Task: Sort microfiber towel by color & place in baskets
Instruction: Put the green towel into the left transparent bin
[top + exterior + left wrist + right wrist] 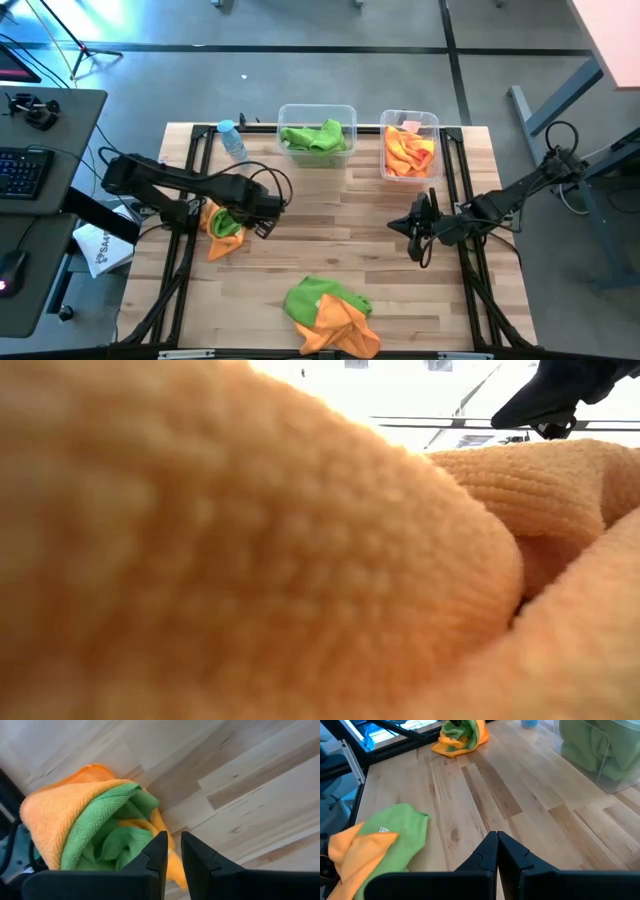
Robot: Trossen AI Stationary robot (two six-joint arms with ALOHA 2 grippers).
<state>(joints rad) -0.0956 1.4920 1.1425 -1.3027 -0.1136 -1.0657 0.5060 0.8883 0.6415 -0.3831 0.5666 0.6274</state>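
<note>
A crumpled pile of an orange and a green towel (222, 228) (95, 820) lies at the table's left. My left gripper (258, 222) (174, 842) points down over the pile's right edge, its fingers a narrow slit apart with nothing between them. My right gripper (420, 245) (497, 837) hangs shut over bare wood at the right. A second green and orange pile (330, 312) (375, 850) lies at the near edge. At the far edge, one clear basket (316, 112) holds green towels and the other basket (410, 120) holds orange ones.
A small water bottle with a blue cap (232, 140) lies left of the green basket. Black frame rails (190, 200) run along the table's left and right sides. Bare wood stretches between the two arms. An orange towel (250, 560) close to the lens fills the low view.
</note>
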